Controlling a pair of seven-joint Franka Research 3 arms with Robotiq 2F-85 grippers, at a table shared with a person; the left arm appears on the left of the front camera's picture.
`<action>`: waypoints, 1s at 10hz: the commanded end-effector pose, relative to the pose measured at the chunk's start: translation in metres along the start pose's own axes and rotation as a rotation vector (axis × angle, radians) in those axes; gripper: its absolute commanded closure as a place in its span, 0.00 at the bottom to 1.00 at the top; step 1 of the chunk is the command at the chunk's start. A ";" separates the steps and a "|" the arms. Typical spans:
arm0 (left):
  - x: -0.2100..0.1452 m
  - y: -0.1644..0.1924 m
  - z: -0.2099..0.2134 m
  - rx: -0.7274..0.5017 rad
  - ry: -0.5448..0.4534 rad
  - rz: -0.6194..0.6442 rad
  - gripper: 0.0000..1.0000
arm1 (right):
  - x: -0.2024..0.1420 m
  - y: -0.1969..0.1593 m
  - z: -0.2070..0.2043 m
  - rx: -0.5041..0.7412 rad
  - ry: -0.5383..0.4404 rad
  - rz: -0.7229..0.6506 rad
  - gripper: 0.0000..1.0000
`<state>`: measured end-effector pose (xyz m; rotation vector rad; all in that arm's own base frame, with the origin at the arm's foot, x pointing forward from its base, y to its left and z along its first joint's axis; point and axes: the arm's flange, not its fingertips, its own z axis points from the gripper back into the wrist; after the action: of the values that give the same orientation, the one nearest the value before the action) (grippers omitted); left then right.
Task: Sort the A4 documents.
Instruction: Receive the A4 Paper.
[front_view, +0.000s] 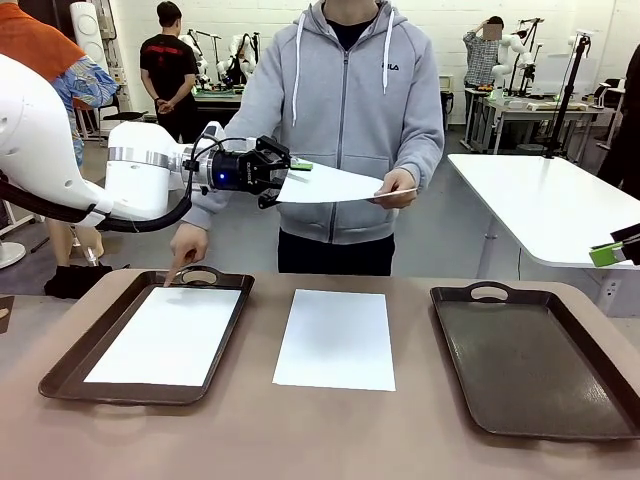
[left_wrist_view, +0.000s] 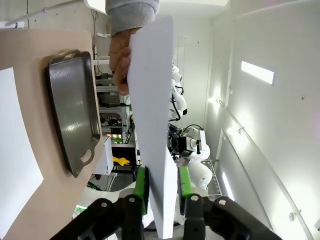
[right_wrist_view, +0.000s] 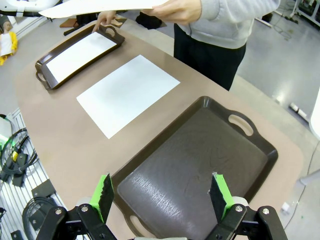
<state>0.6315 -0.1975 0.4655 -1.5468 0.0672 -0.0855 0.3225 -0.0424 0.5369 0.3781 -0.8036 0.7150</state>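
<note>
While the person across from me is holding out a white sheet (front_view: 335, 185) flat in the air above the far edge of the tabletop (front_view: 300, 440), I am reaching my left gripper (front_view: 272, 178) to its free end. The person's hand (front_view: 397, 188) is gripping the other end, I think so that the sheet is lying level and I can get a good hold. My green pads (left_wrist_view: 142, 182) are standing on both sides of the sheet, very near it, but I cannot tell if they are pinching it yet. The person's other hand (front_view: 188, 243) is pointing a finger down at the far rim of the left tray (front_view: 60, 375), maybe showing me where this sheet should go. That tray is sitting near the left edge of the tabletop and is carrying one paper (front_view: 170, 335), lying flat inside. A second sheet (front_view: 335, 338) is lying on the bare tabletop in the middle, between the two trays. The right tray (right_wrist_view: 200, 145), near the right edge, is holding nothing. My right gripper (right_wrist_view: 162, 192) is hanging over it with its jaws wide apart, gripping nothing.
</note>
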 end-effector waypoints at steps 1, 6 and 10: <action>0.006 -0.002 0.002 -0.022 0.007 -0.019 0.82 | -0.001 -0.001 -0.002 0.020 -0.011 0.001 0.00; 0.007 -0.004 0.005 -0.003 0.008 -0.033 1.00 | -0.001 -0.001 -0.002 0.020 -0.011 0.001 0.00; 0.002 -0.004 0.005 0.001 -0.003 -0.011 1.00 | -0.001 -0.001 -0.002 0.020 -0.011 0.001 0.00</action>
<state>0.6324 -0.1924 0.4694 -1.5491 0.0757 -0.0900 0.3225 -0.0424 0.5369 0.3781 -0.8036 0.7150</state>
